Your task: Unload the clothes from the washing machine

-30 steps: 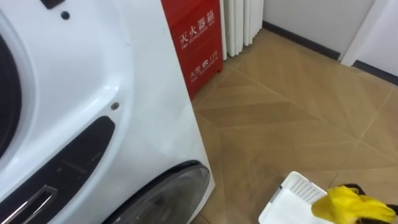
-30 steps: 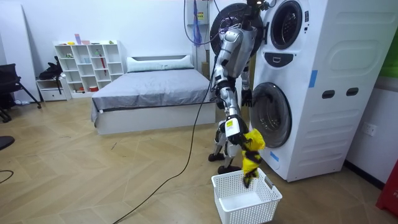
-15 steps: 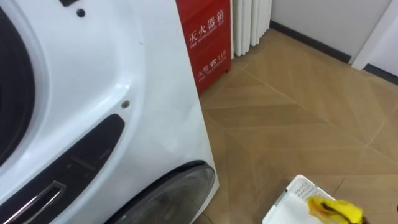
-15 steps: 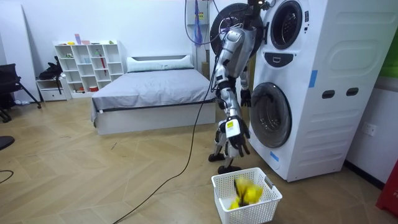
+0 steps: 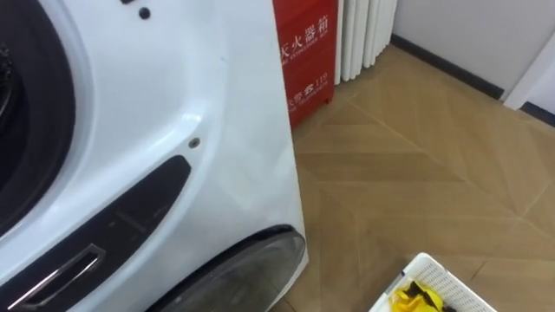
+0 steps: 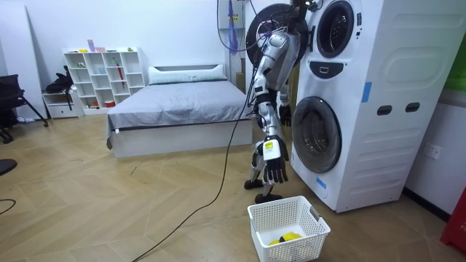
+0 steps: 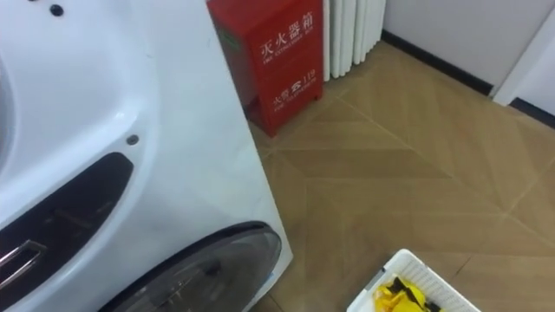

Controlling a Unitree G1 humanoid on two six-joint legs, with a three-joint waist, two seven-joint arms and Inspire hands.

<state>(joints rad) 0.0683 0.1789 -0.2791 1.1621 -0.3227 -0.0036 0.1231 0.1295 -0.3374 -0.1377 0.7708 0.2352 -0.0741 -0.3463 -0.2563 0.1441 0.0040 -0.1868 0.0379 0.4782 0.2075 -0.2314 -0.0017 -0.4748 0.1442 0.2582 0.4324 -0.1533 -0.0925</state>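
Note:
I stand close to the stacked white washing machines (image 6: 349, 102), facing them. The yellow garment (image 6: 287, 236) lies at the bottom of the white laundry basket (image 6: 315, 231) on the floor by my feet. The eye views show it too, at the lower right: the yellow garment (image 5: 414, 299) inside the basket's rim (image 5: 438, 276). My right hand (image 6: 274, 169) hangs open and empty above the basket, apart from the cloth. My left hand (image 6: 285, 114) is up by the lower machine's round door (image 6: 317, 135). The upper drum's dark opening (image 5: 17, 130) is at the eye view's left edge.
A red cabinet (image 5: 303, 52) and a white radiator (image 5: 364, 30) stand beyond the machine's corner on the wooden floor. The upper machine's round door (image 6: 266, 29) is swung open beside my head. A bed (image 6: 175, 109) and a white shelf (image 6: 102, 76) are behind me.
My right hand opened and let go of the yellow garment, which dropped into the basket. The hand stayed above it. The eye view shifted a little toward the machine.

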